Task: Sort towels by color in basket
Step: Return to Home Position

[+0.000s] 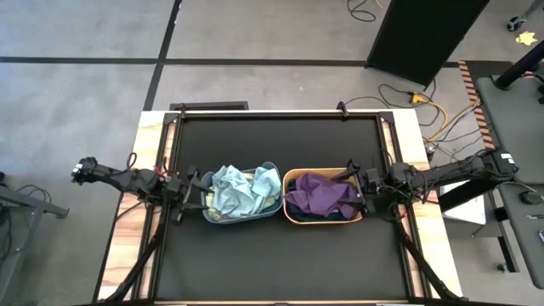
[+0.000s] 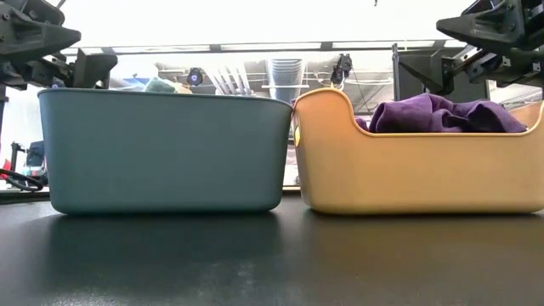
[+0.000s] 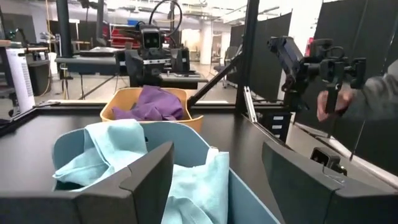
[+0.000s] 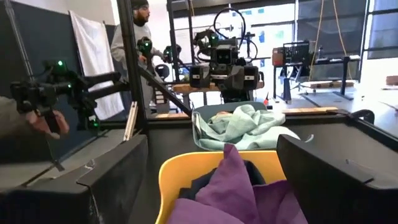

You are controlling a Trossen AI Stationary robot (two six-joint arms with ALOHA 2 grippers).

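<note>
Jaws: both sets spread apart, nothing held.

High view. Left gripper point(image 1: 194, 189) just beside the outer end of the blue bin point(image 1: 240, 219); right gripper point(image 1: 364, 190) just beside the outer end of the yellow bin point(image 1: 323, 222). The bins stand end to end, touching, mid-surface point(image 1: 272, 263). The blue bin holds the light blue and pale green towels point(image 1: 238, 192). The yellow bin holds the purple towel point(image 1: 321, 194) on top, with a dark towel point(image 1: 333, 215) showing under it. No towel lies loose outside the bins.

Low view. Both bins upright. The purple towel is heaped above the dip in the yellow bin's rim. Both arms hang above rim height at the outer edges.

Left wrist view. Open fingers frame the blue bin's near end, the light towels between them but untouched. A person's hand point(image 3: 333, 102) shows off the table.

Right wrist view. Open fingers frame the yellow bin, the purple towel lying loose between them. A person point(image 4: 138, 37) stands in the room beyond.

Step, as judged: sorting looks complete and the arms are due back at rest. Next move calls for no grasp. Each gripper has to draw back outward, clear of its bin's rim, without snagging cloth.
</note>
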